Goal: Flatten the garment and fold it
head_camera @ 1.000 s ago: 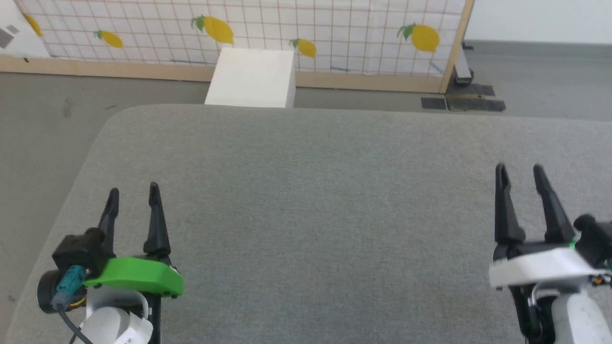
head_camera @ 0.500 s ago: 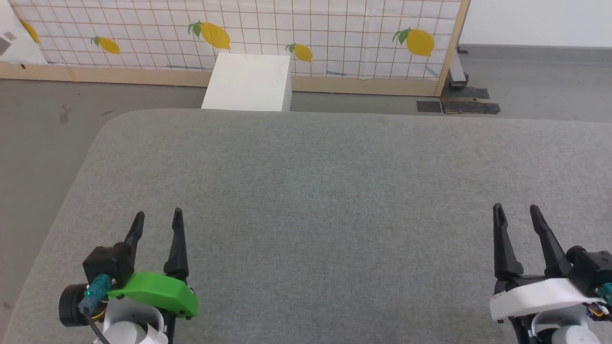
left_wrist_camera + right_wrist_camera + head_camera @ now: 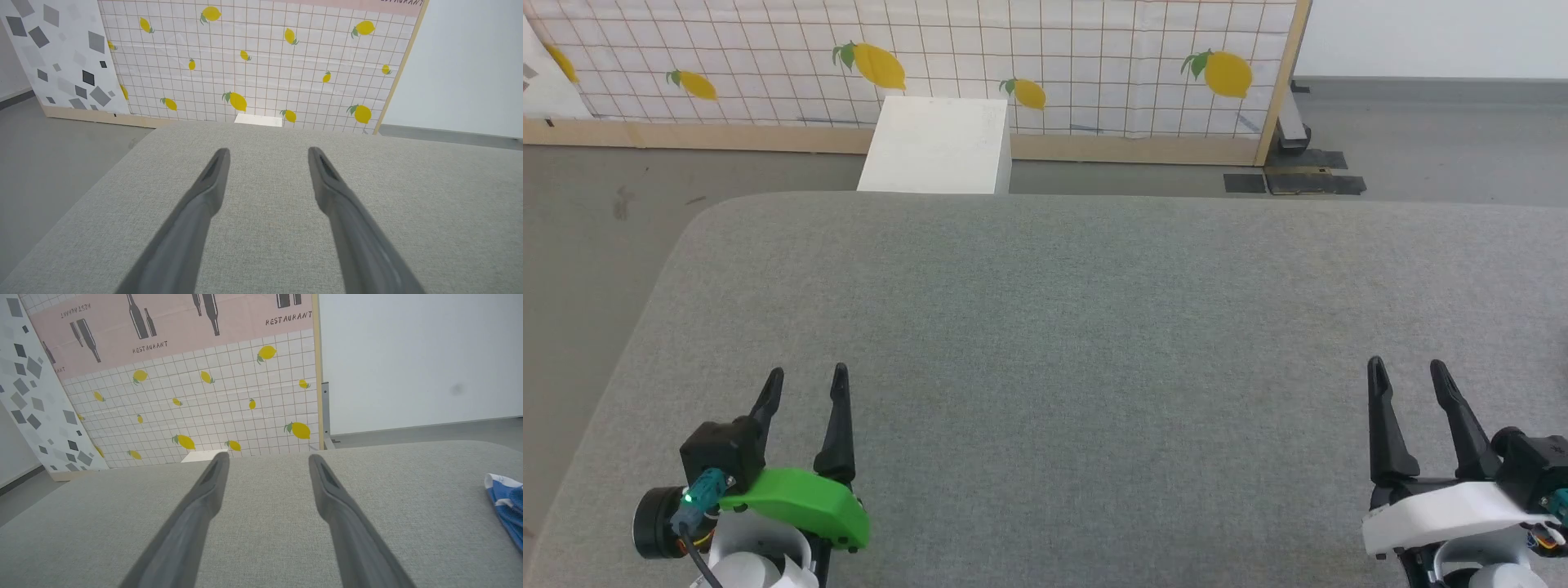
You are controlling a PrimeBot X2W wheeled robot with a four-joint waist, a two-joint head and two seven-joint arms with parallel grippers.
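A corner of the garment [image 3: 508, 506], bright blue with a white edge, lies on the grey cushion at the right edge of the right wrist view, to the right of my right gripper and apart from it. My left gripper [image 3: 805, 376] hovers over the cushion's near left part, open, nothing between its fingers [image 3: 212, 183]. My right gripper [image 3: 1407, 367] hovers over the near right part, also open and empty. Both point toward the far edge.
The grey fabric surface [image 3: 1062, 327] has a rounded far-left corner and drops to grey floor on the left. Behind it stands a white box [image 3: 935, 145] against a lemon-print panel [image 3: 1013, 57]. A white wall [image 3: 408, 355] is at the right.
The head camera has shifted, so the surface sits differently in the picture. Both grippers now sit lower in the view, nearer the front edge, and stay open.
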